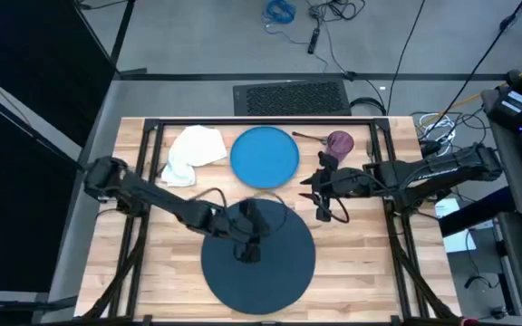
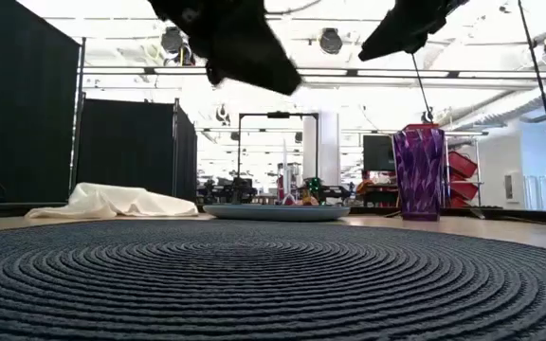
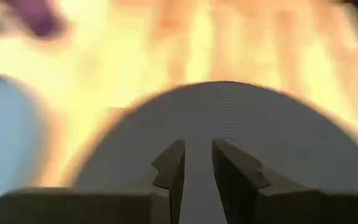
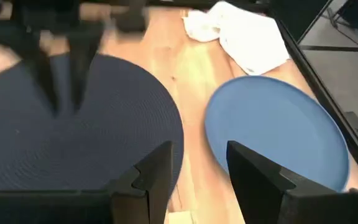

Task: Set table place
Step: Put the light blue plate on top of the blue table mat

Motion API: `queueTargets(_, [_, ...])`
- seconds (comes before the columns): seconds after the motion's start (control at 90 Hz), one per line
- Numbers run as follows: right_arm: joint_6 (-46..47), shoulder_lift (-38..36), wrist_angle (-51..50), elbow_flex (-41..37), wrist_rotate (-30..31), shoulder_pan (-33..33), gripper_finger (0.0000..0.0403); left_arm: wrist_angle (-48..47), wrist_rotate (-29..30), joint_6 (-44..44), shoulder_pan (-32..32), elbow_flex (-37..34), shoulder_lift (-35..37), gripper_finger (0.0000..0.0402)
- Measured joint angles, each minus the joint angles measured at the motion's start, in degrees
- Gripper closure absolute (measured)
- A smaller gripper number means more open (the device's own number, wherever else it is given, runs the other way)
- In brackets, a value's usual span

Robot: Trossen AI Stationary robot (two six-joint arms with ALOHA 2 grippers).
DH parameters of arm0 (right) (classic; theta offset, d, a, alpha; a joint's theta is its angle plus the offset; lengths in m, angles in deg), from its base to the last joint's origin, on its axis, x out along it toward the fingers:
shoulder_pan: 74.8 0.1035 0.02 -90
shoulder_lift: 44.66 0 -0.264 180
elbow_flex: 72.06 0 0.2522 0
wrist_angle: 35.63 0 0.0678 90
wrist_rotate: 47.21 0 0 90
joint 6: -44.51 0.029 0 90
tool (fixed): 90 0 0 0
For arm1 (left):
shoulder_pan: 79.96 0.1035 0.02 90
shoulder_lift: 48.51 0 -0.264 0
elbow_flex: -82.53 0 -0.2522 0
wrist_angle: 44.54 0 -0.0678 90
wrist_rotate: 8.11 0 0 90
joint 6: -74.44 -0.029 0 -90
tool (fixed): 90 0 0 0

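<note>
While over mat: left gripper (image 1: 246, 252) fingers narrowly parted, mat (image 1: 270, 272) beneath.
Right gripper (image 4: 197, 165): spread, empty; plate (image 4: 278, 134) beside, mat edge opposite.

left wrist view blurred, cutlery indiscernible

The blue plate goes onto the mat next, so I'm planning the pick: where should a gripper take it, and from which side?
Grip the blue plate by its rim, on the edge facing the right gripper, fingers straddling it. It lies flat on the table, so only the thin raised rim offers purchase; the napkin crowds its other side.
</note>
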Motion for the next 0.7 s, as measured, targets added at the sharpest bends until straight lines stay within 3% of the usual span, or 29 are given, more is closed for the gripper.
queueTargets(0.233, [-1.67, 4.77, 2.11, 0.00, -0.04, -0.34, 0.0264, -5.42, 5.85, -5.95, 7.51, -4.65, 9.34, 0.0333])
queueTargets(0.433, [-10.82, 8.11, 9.64, 0.00, -0.04, -0.41, 0.0264, -2.88, 6.35, -3.05, 21.32, -11.60, 15.33, 0.0333])
queueTargets(0.522, [-13.69, 8.26, 11.88, 0.00, -0.13, -0.85, 0.0264, -0.53, 1.88, -0.88, 28.94, -12.06, 15.79, 0.0334])
queueTargets(0.7, [-15.96, 8.08, 14.05, 0.00, -2.01, -2.77, 0.0264, 1.86, -12.47, 3.20, 44.27, -11.93, 14.07, 0.0334])
